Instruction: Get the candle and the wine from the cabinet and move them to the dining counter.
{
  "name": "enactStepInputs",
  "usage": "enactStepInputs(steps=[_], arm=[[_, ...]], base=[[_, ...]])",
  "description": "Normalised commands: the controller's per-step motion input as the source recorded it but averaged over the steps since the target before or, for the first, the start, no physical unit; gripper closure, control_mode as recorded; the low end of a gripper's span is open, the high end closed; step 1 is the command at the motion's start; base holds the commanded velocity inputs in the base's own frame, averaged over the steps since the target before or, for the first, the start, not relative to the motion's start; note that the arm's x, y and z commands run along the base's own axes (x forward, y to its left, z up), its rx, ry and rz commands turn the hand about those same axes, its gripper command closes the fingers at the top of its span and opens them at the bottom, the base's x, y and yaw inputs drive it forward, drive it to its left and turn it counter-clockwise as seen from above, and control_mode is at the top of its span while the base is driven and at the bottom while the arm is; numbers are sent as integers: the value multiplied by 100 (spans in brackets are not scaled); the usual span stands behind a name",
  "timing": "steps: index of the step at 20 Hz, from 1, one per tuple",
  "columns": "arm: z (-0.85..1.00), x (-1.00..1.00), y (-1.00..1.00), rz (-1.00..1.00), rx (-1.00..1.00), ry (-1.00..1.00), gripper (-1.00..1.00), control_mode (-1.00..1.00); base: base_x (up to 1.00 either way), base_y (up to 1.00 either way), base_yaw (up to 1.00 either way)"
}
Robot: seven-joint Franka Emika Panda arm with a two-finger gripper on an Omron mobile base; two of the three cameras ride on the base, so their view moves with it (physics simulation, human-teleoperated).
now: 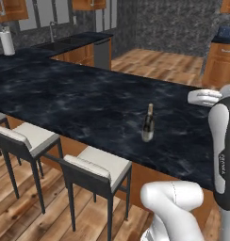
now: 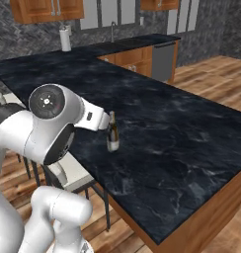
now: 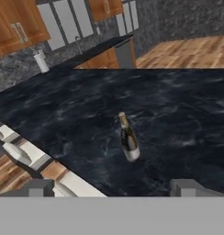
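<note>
The wine point(image 1: 148, 123) is seen standing upright on the dining counter point(image 1: 65, 94), a slim dark glass bottle with a long neck and a pale band at its foot. In the left base view it is placed right of centre, near the counter's front edge; in the right base view it sits left of centre, just beside the white arm point(image 2: 53, 123); in the hand view it is found at mid-frame, tilted by the camera's own roll. The counter is shown as a broad slab of black marble threaded with faint white veins, carried on a warm wood base point(image 2: 201, 217). Cream-seated stools point(image 1: 95, 169) with dark square frames are lined up along its near side, at the lower left of the left base view. The gripper point(image 3: 114, 188) is held released, its two grey finger tips point(image 3: 189, 187) spread wide at the bottom of the hand view, with the bottle apart from them and nothing between them. A white paper-towel roll point(image 1: 7, 41) is noted at the upper left, on a far worktop backed by grey herringbone tile.
</note>
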Motion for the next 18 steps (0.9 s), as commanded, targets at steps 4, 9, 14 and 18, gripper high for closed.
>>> enactStepInputs(steps=[4,9,14,18], arm=[[-5,-7,13,-5,-3,4,-100,-100],[0,0,0,1,1,0,-100,-100],[-12,-27,0,0,0,0,-100,-100],[-8,-16,0,-1,0,0,-100,100]], base=[[0,0,0],[0,0,0],[0,0,0],[-64,-16,-8]])
